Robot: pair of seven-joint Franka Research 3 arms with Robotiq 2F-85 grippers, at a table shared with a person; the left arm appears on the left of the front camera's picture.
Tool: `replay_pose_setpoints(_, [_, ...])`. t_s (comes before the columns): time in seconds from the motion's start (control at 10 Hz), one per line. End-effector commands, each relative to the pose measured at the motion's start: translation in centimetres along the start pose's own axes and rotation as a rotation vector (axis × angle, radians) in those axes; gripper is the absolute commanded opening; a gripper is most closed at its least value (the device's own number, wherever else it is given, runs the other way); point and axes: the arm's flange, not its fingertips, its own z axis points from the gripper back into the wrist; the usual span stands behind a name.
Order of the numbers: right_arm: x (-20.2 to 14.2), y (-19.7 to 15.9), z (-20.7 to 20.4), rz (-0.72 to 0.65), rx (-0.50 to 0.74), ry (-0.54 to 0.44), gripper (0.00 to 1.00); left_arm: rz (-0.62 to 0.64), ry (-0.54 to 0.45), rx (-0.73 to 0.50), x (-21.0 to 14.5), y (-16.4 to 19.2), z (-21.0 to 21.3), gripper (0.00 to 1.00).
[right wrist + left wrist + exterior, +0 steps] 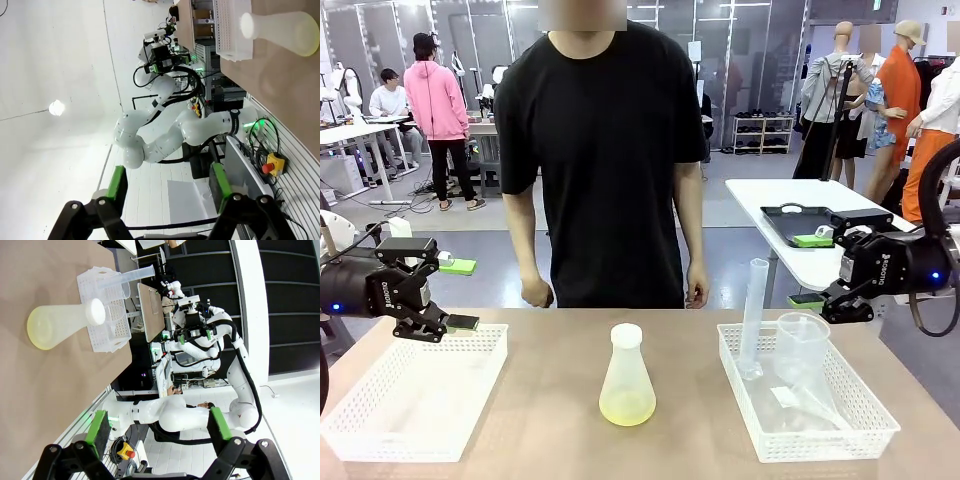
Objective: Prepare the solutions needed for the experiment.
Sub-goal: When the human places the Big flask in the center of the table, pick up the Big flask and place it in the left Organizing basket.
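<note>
A translucent conical flask (627,375) with a white stopper stands at the table's middle, and a shallow layer of pale yellow-green solution (627,407) lies in its bottom. My left gripper (460,295) hovers open over the far edge of the left basket, well left of the flask, with nothing between its fingers. My right gripper (810,270) hangs open and empty above the far side of the right basket. The left wrist view looks past the open left gripper (159,425) at the flask (60,322). In the right wrist view the right gripper (169,182) is open, with the flask (280,30) far off.
An empty white basket (415,385) sits at the left. The right basket (840,425) holds a tall graduated cylinder (754,315), a clear beaker (803,340) and other clear labware. A person (610,160) stands at the far edge, hands down.
</note>
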Motion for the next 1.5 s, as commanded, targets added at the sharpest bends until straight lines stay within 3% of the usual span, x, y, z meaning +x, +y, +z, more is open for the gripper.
replay_pose_setpoints(0.0, [-0.1,0.0,0.2,0.013,0.012,0.006,0.83,0.002,0.005,-0.014,0.1,-0.2,0.0,1.00])
replay_pose_setpoints(0.7, [-0.1,0.0,0.2,0.013,0.012,0.006,0.83,0.000,0.000,0.000,0.0,0.0,0.0,1.00])
replay_pose_setpoints(0.9, [-0.1,0.0,0.2,0.013,0.012,0.006,0.83,-0.290,-0.003,0.066,3.8,2.2,0.9,1.00])
replay_pose_setpoints(1.1, [-0.1,0.0,0.2,0.013,0.012,0.006,0.83,-0.697,0.053,0.089,6.0,3.8,1.0,1.00])
replay_pose_setpoints(1.4, [-0.1,0.0,0.2,0.013,0.012,0.006,0.83,-0.947,-0.019,0.155,6.9,4.4,-1.6,1.00])
